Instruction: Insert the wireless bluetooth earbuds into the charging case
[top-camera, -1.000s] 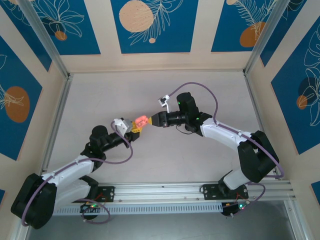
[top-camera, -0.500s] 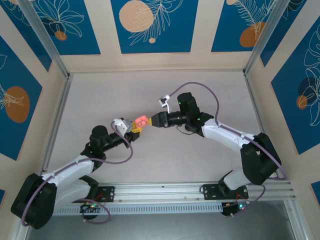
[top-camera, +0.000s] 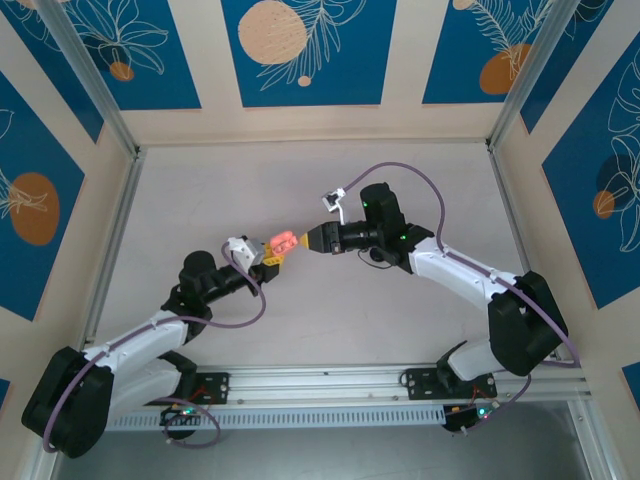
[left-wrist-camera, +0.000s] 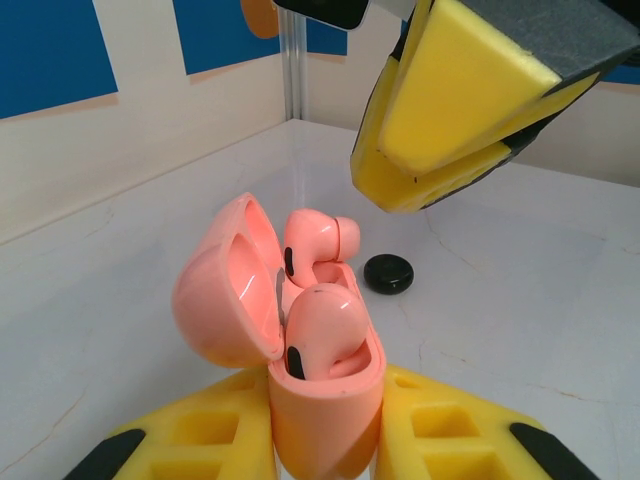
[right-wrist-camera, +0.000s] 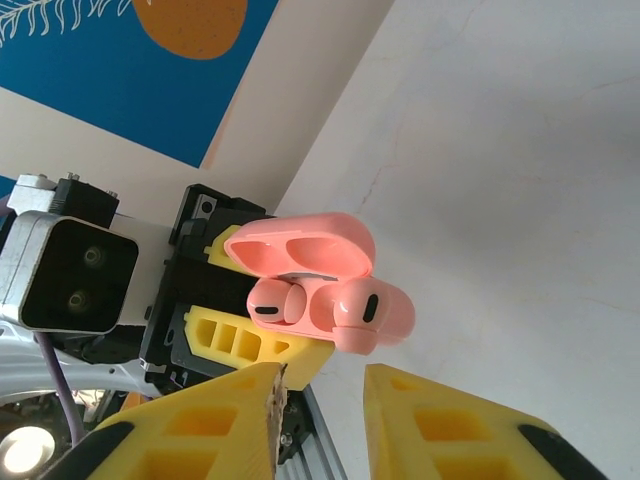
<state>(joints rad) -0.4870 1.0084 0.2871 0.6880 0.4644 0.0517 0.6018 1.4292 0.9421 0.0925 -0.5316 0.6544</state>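
Pink earbuds (left-wrist-camera: 322, 325) sit proud in pink charging case (left-wrist-camera: 330, 405) pinched by left tool (top-camera: 271, 256); a skewed push from the barely spread, empty right tool (right-wrist-camera: 322, 385) could eject one.

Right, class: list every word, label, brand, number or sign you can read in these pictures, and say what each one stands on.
No text can be read anywhere in these pictures.
The pink charging case: plain, no brand or label showing.
The pink earbuds: no markings.
The wall panels: leaf and circle drawings only, no words.
The grey camera housing: no legible print.
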